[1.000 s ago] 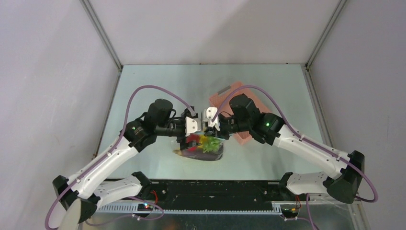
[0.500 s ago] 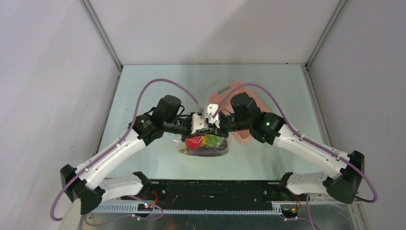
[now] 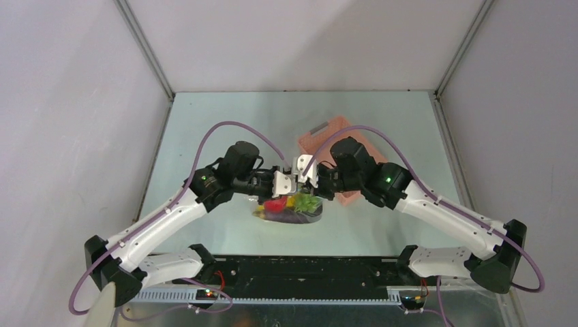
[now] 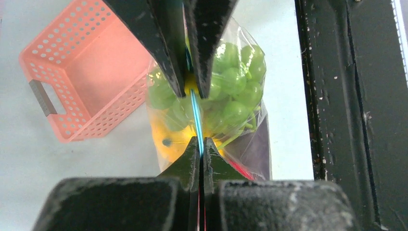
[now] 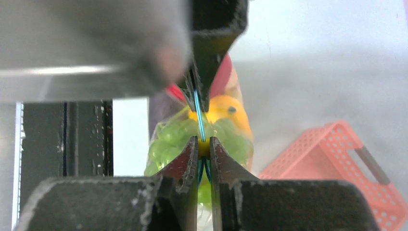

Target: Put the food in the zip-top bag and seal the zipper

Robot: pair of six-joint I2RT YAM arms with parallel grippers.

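The clear zip-top bag (image 3: 290,211) hangs just above the table, full of food: green grapes (image 4: 235,84), a yellow piece (image 4: 166,137), a red fruit (image 3: 275,204) and dark purple pieces (image 4: 257,144). Its light blue zipper (image 4: 195,113) runs along the top edge between both grippers. My left gripper (image 4: 201,143) is shut on the zipper's left part. Facing it, my right gripper (image 5: 203,142) is shut on the zipper (image 5: 198,115) a short way along. In the top view the left gripper (image 3: 281,184) and right gripper (image 3: 305,178) almost touch above the bag.
An empty pink plastic basket (image 3: 341,139) stands behind the right arm, close to the bag; it also shows as the basket (image 4: 91,72) in the left wrist view. The black base rail (image 4: 346,96) runs along the table's near edge.
My left gripper moved right to the bag's top and went from open to shut on the zipper. The right gripper kept its hold, and the bag shifted slightly.
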